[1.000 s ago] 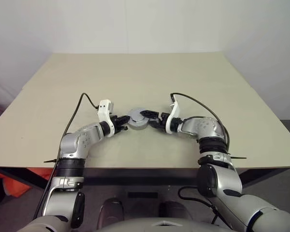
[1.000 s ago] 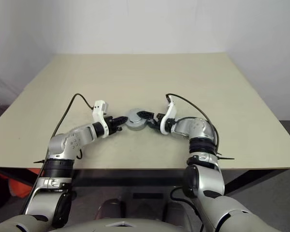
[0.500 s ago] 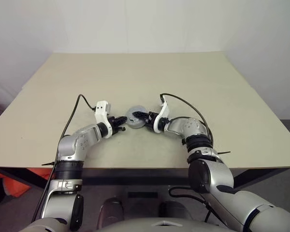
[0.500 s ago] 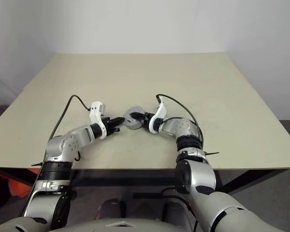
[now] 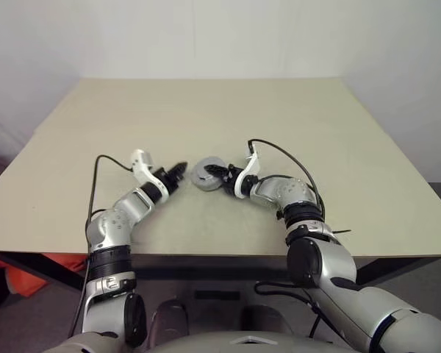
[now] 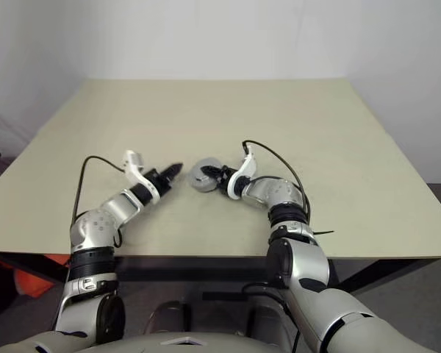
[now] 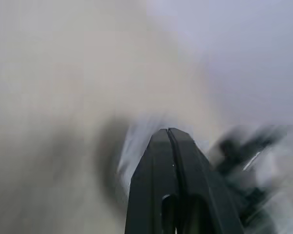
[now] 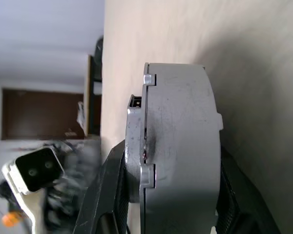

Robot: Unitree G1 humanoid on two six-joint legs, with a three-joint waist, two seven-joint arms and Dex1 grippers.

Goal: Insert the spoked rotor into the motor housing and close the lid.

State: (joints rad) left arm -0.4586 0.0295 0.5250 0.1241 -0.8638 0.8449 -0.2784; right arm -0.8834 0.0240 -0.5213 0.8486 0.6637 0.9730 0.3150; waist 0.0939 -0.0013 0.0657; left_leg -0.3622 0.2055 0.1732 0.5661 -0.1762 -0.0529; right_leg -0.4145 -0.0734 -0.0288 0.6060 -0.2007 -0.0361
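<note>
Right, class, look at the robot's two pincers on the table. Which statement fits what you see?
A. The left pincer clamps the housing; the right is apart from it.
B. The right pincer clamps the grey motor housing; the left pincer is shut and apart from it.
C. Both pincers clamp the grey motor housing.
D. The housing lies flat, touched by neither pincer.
B: the right pincer has a finger on each flat face of the motor housing, while the shut left pincer sits apart from it.

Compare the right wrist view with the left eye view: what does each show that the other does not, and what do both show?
Right wrist view alone: the seam and small tabs on the rim of the grey motor housing, clamped between two black fingers.

Left eye view alone: the whole beige table, and the gap between the shut left gripper and the housing.

Both: the housing held by the right gripper, above the table.
</note>
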